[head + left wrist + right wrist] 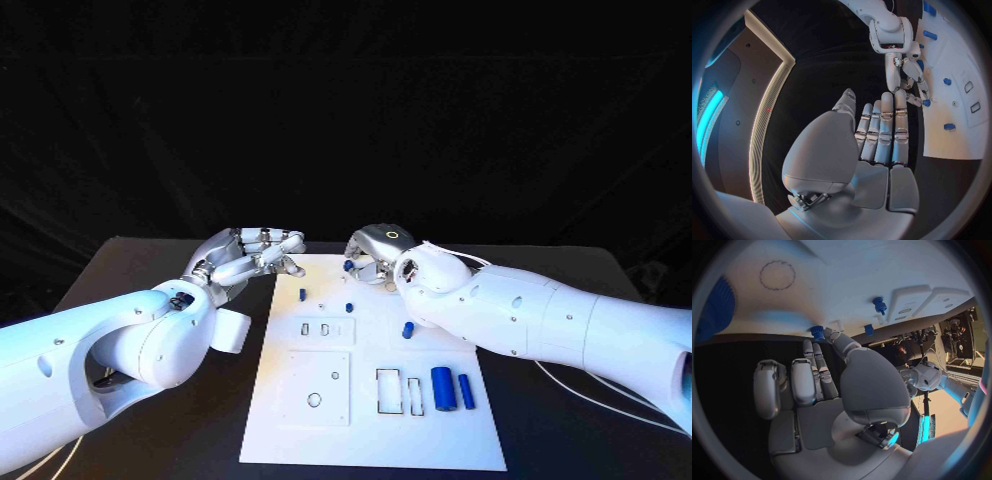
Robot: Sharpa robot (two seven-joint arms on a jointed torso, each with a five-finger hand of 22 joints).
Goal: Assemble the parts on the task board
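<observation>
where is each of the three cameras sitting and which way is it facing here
Head view: on the robot's head, looking down at the black table and task board; both white arms enter, left hand and right hand at the board's far end.
Left wrist view: behind the left hand, looking past its extended fingers toward the board and the right hand.
Right wrist view: behind the right hand, facing the board's edge, fingertips near a small blue part.
Shared: all three show the board and blue parts; head and left wrist views both show the right hand.
</observation>
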